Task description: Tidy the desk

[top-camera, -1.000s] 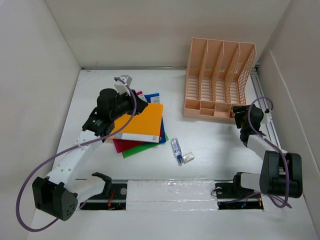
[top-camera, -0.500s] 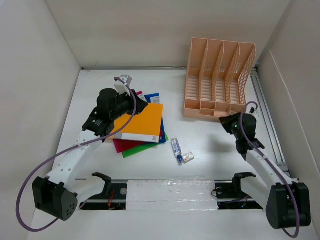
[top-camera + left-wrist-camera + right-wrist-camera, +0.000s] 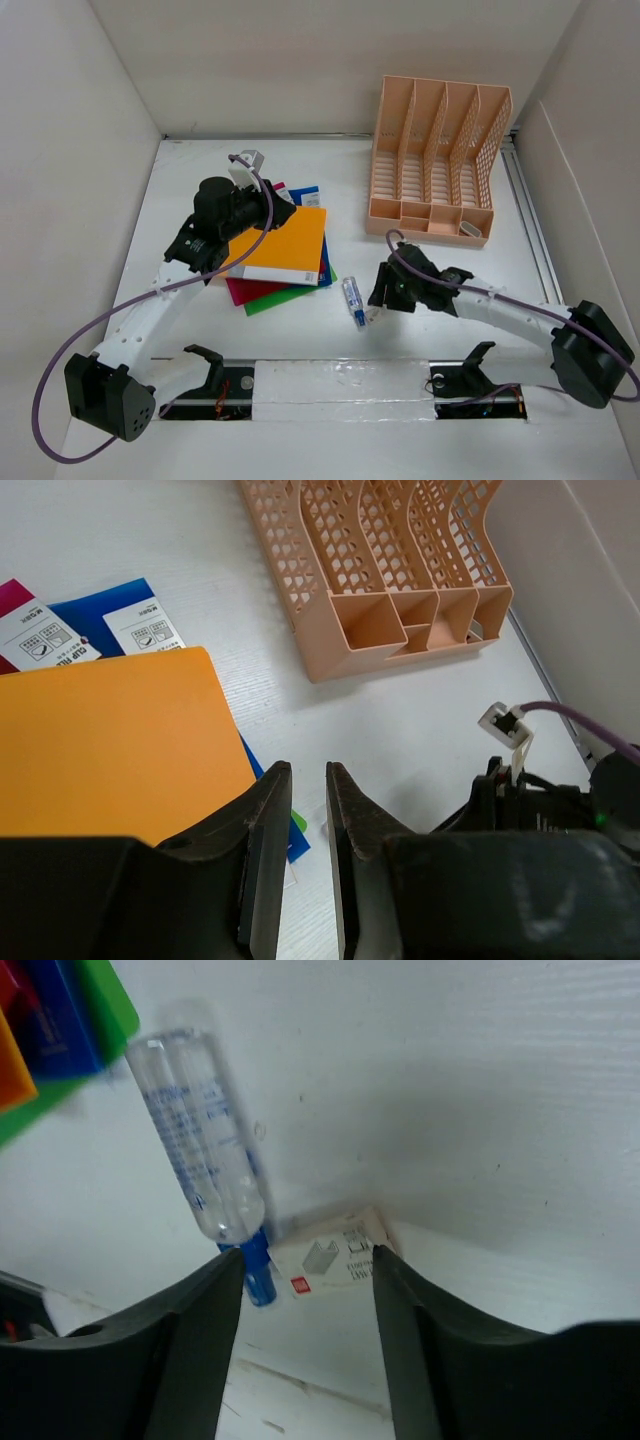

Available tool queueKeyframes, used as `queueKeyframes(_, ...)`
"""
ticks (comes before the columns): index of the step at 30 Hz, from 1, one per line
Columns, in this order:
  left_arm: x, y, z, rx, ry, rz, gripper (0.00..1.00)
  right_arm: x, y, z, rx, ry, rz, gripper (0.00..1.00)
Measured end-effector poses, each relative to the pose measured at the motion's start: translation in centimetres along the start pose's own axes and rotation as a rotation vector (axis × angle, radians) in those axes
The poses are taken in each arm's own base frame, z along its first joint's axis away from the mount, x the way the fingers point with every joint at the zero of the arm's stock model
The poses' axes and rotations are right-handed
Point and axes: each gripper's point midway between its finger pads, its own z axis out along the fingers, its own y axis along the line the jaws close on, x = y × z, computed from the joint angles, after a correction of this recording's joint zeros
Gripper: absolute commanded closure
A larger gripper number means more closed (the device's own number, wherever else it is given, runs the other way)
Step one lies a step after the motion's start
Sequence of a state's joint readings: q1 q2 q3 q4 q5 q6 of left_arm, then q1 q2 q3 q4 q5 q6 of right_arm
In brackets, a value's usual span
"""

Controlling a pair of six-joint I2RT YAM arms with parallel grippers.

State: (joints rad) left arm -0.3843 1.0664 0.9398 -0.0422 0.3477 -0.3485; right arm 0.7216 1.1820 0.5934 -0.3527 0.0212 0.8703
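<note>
The white desk (image 3: 330,170) holds a stack of folders with an orange folder (image 3: 285,245) (image 3: 110,740) on top. My left gripper (image 3: 288,213) (image 3: 308,775) hovers at that stack's far edge, jaws a narrow gap apart with nothing between them. A clear bottle (image 3: 352,297) (image 3: 200,1150) with a blue cap lies beside a small white box (image 3: 376,315) (image 3: 335,1252). My right gripper (image 3: 374,299) (image 3: 306,1258) is open, low over the desk, one finger on each side of the box and not touching it.
A peach file rack (image 3: 435,160) (image 3: 380,560) stands at the back right, with a small white object (image 3: 471,230) in its front right compartment. Red, green and blue folders (image 3: 270,292) lie under the orange one. A taped rail (image 3: 340,380) runs along the near edge.
My right arm has swung from the rack's front leftward to the bottle and box; its jaws closed on the way and reopened. The left arm has not moved.
</note>
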Motion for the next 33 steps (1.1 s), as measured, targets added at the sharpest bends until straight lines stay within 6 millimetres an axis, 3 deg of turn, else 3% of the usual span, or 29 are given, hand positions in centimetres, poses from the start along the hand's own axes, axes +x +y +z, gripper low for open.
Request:
queueKeyframes(1, 0.0, 0.0, 0.0, 0.0, 0.0, 0.0, 0.82, 0.7, 0.2, -0.1, 0.013, 0.021, -0.023, 0.3)
queueKeyframes(4, 0.0, 0.0, 0.0, 0.0, 0.0, 0.0, 0.82, 1.8, 0.1, -0.6, 0.047, 0.047, -0.058, 0.2)
queueKeyframes(12, 0.0, -0.1, 0.0, 0.002, -0.001, 0.001, 0.82, 2.1, -1.1, -0.8, 0.116, 0.043, -0.05, 0.16)
queueKeyframes(18, -0.1, -0.1, -0.1, 0.006, -0.002, 0.001, 0.82, 2.4, -1.4, -0.2, 0.138, 0.061, -0.034, 0.21)
queueKeyframes(23, -0.2, -0.3, -0.3, 0.008, -0.008, 0.003, 0.82, 2.8, -0.9, 0.3, 0.124, 0.081, -0.014, 0.34)
queueKeyframes(33, -0.3, -0.4, -0.4, 0.013, -0.009, 0.004, 0.82, 3.8, -0.5, 0.2, 0.106, 0.116, 0.011, 0.34)
